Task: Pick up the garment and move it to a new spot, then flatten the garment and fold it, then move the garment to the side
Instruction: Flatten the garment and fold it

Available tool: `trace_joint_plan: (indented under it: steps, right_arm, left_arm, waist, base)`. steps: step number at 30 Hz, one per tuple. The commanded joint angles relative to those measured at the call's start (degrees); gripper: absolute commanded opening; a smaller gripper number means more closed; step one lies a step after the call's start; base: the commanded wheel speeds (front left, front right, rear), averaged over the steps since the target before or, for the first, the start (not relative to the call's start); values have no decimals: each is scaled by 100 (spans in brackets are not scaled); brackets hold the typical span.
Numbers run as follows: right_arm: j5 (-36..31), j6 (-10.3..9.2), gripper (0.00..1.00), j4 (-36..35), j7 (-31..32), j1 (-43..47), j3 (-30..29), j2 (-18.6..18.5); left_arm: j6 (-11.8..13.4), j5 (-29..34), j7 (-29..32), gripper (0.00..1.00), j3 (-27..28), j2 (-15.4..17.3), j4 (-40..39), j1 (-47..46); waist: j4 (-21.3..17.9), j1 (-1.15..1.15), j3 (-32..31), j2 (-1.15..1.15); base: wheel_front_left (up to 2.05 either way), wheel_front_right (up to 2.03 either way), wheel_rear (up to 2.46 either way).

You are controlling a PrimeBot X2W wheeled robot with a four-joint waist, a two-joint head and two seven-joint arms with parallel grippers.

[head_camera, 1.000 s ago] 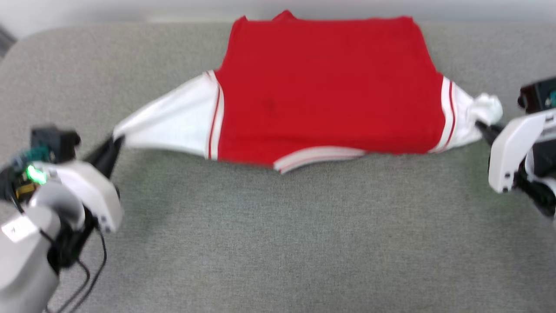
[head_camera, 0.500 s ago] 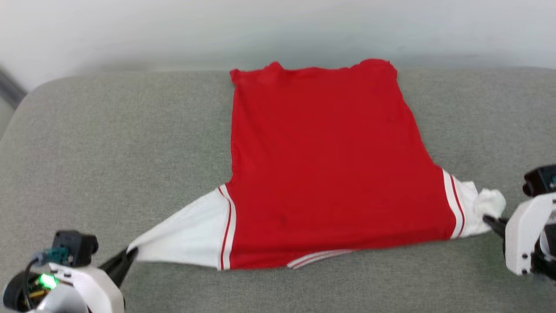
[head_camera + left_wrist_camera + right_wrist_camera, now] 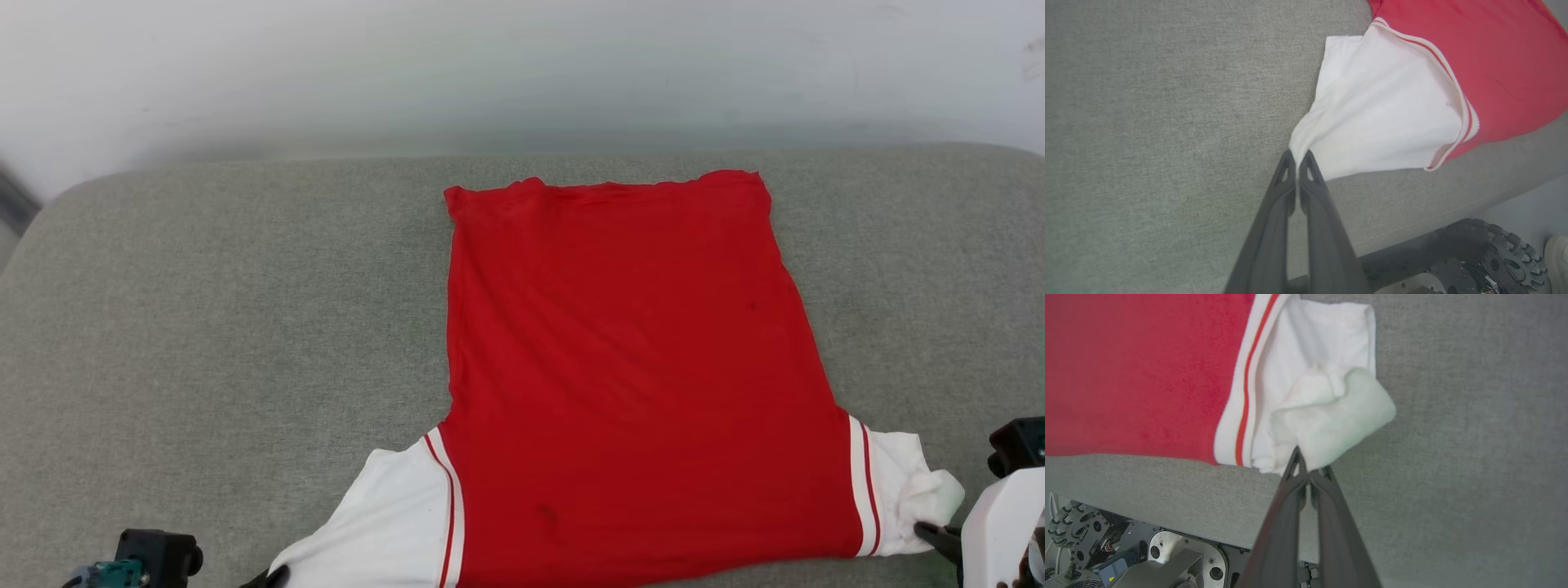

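Red garment [image 3: 637, 392], a shirt with white short sleeves, lies plain side up and mostly flat on a grey fabric cushion [image 3: 204, 327]. It is stretched between the two grippers, with its hem at the end farthest from them. On the robot's left, the left gripper [image 3: 1298, 157] is clenched on the outer corner of the left sleeve [image 3: 1384, 110]. That white sleeve fans out smoothly from the fingertips toward the red body, where a red-and-white striped band edges it. Ahead of both grippers, the red panel spreads away toward a pale wall [image 3: 490, 73]. On the robot's right, the right gripper [image 3: 1306, 465] is clenched on the right sleeve [image 3: 1327, 412], which is bunched into a crumpled white lump just beyond its fingertips. Behind the grippers, past the cushion's near edge, parts of the robot base [image 3: 1126, 547] show.
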Motion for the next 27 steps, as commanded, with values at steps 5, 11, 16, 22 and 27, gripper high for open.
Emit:
trace_joint_plan:
  steps: [5,11,16,22,27]
  right_arm:
    - [-233,-8,100,-403,156,34,-421,229]
    - [-230,-7,100,-1142,508,-609,-759,327]
    - [-423,-7,100,-1304,774,-1565,-1001,351]
    - [-1109,-8,100,-714,632,-2984,-1180,297]
    - [-1765,-6,100,69,398,-4095,-1285,350]
  left_arm:
    - [-11,3,-44,0,1,-29,-140,16]
    - [2,-95,-67,0,89,57,-728,84]
    - [56,76,-91,0,90,172,-1271,43]
    - [1,395,42,0,-56,7,-1674,-331]
    - [-98,613,133,0,-192,-243,-1747,-642]
  waist:
    - [23,1,117,0]
    - [191,1,544,0]
    - [515,1,1087,0]
    - [996,1,1694,0]
    - [1359,1,2068,0]
  base:
    - [0,0,0]
    - [0,0,0]
    - [0,0,0]
    - [0,0,0]
    - [0,0,0]
